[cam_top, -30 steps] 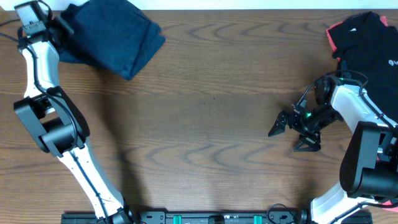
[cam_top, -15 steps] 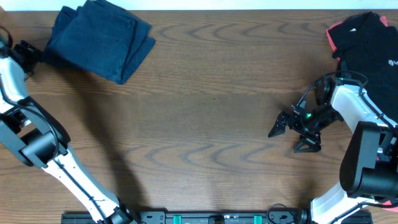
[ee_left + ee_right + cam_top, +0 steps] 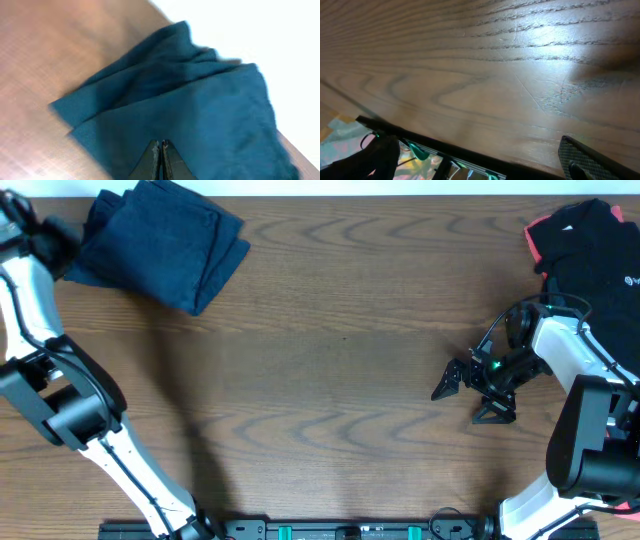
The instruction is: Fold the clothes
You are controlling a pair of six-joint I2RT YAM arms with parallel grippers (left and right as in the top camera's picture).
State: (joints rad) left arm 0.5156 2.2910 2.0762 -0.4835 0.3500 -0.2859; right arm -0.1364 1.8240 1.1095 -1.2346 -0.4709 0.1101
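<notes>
Over the last second the left arm shifted slightly left and up, ending over the left edge of the dark navy-blue folded fabric garment near the far-left corner of the brown wood-grain counter. The garment itself ended up a little further left than it had been at the start of that second. It then kept the same place and shape through the last half second. The right arm did not shift at all.

The left end effector was closed, its two dark fingers pressed together with no cloth between them. In the left wrist view it hung over the navy garment, which lay in soft layered folds near the far edge of the counter.

The right end effector stood wide open and empty, low over bare wood at the right side. It was well apart from the black fabric garment with coral-pink trim and a small white logo, which lay crumpled in the far-right corner.
</notes>
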